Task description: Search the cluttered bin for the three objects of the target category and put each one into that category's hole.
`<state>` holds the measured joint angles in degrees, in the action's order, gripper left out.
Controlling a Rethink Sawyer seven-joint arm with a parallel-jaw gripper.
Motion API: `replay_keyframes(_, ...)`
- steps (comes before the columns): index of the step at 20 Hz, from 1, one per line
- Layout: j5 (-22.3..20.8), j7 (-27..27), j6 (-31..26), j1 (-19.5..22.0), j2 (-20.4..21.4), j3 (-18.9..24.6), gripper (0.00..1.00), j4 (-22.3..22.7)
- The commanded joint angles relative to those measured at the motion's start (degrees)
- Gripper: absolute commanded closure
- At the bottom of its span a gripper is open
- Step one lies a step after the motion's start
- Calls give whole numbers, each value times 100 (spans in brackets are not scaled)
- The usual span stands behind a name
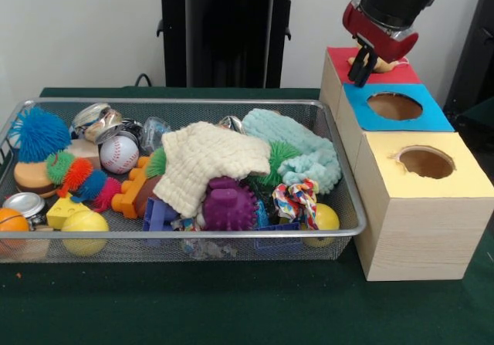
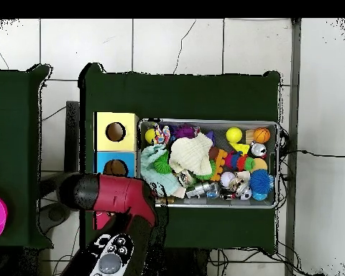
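Dozens of toys crowd the wire-mesh basket [image 1: 340, 229] on the green table [image 1: 231, 306]. From the left in the front view: a blue spiky puff ball [image 1: 38, 133], an orange ball [image 1: 11, 221], a yellow ball [image 1: 85, 231], a baseball [image 1: 119, 153], a cream knitted cloth [image 1: 208, 164] draped over the middle, a purple spiky ball [image 1: 229, 204], and a mint-green knitted cloth [image 1: 297, 148]. Just right of the basket stand three boxes: yellow-topped [image 1: 455, 179] nearest, blue-topped [image 1: 428, 117], then red-topped [image 1: 394, 73]. My gripper [image 1: 361, 73] hangs over the red-topped one, closed and empty beside a small tan object [image 1: 380, 65].
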<state>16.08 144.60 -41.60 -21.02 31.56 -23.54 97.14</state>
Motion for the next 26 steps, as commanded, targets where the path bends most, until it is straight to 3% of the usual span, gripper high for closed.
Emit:
replay_keyframes(1,4,1028,-493,-83,34,168,100,4)
replay_keyframes(7,-61,1065,-1158,-267,478,-65,100,-52)
replay_keyframes(13,-64,1220,-1274,-487,546,-207,100,16)
replay_keyframes(20,359,1176,-408,-428,401,180,100,699)
replay_keyframes(26,548,1168,-12,-447,280,309,100,965)
